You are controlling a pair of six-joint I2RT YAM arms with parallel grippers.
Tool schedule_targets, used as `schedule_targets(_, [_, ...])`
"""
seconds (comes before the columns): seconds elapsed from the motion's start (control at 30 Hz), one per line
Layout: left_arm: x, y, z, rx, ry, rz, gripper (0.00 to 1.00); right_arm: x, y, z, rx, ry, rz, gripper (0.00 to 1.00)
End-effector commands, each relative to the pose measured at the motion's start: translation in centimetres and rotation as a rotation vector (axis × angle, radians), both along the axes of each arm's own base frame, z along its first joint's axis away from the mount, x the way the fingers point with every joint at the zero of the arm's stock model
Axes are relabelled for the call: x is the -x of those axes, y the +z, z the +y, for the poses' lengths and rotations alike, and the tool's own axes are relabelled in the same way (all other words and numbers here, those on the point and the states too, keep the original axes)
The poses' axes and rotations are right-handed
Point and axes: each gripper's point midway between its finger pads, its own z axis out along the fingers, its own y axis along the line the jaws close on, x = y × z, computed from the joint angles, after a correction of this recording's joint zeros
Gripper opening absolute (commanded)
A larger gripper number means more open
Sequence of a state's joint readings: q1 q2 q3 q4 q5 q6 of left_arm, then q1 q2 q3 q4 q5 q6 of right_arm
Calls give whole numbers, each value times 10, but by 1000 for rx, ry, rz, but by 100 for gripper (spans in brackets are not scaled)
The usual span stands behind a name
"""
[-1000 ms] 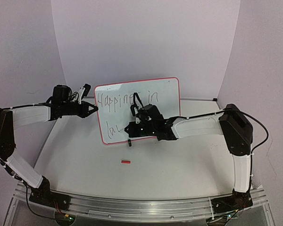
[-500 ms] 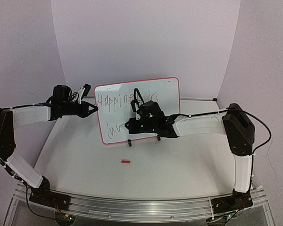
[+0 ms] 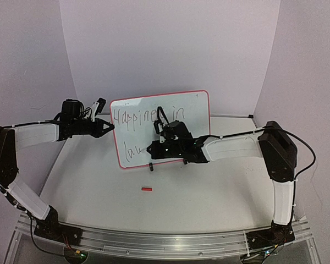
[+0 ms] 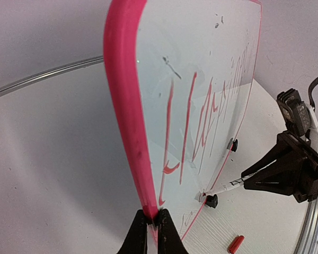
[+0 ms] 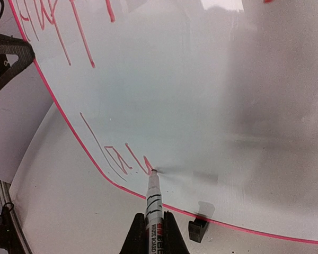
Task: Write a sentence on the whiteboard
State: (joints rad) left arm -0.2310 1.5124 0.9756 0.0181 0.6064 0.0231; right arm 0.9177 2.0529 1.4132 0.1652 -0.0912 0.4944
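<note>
The whiteboard (image 3: 193,105), white in a thin red frame, stands upright at mid-table. My left gripper (image 3: 111,129) is shut on its left edge, its jaws pinching the red frame (image 4: 124,106). The sentence (image 3: 148,116) reads "Happiness in" on the top line, with "lau" (image 3: 133,151) below it. My right gripper (image 3: 153,149) is shut on a white marker (image 5: 152,203). The marker's tip touches the board at the end of the last red stroke (image 5: 144,165). In the left wrist view the marker (image 4: 230,185) reaches the board's lower edge.
A small red marker cap (image 3: 147,189) lies on the table in front of the board, seen too as the cap (image 4: 235,244). Black feet (image 5: 197,229) hold up the board's lower edge. Flat pale walls close in the back and sides.
My right gripper lifted the marker a little up the board, then brought it down again, and the second line gained a stroke. The left gripper and the board stayed still.
</note>
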Motion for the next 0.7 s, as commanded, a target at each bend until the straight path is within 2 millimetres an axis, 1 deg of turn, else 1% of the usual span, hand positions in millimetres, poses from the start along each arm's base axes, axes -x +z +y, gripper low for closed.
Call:
schedule_targets(0.0, [-6,12,3,-33,8,-71,0,-3,14,-7,-30,-22,-4,0])
schedule_targets(0.1, [-6,13,3,-33,8,-72,0,-4,13,-8,-27,-32,-7,0])
schedule_targets(0.17, [-6,13,3,-33,9,-72,0,-6,18,-9,-28,-40,-20,0])
schedule_targets(0.3, [-6,12,3,-33,9,-71,0,-8,34,-14,-35,-59,-57,0])
schedule_targets(0.43, [-6,12,3,-33,6,-69,0,-5,54,-18,-70,-60,-80,0])
schedule_targets(0.5, [-6,12,2,-33,5,-69,0,-3,60,-21,-85,-63,-84,0])
schedule_targets(0.57, [-6,12,3,-33,7,-70,0,-3,62,-22,-88,-66,-88,0])
schedule_targets(0.67, [-6,12,3,-33,7,-70,0,-5,58,-22,-80,-71,-86,0])
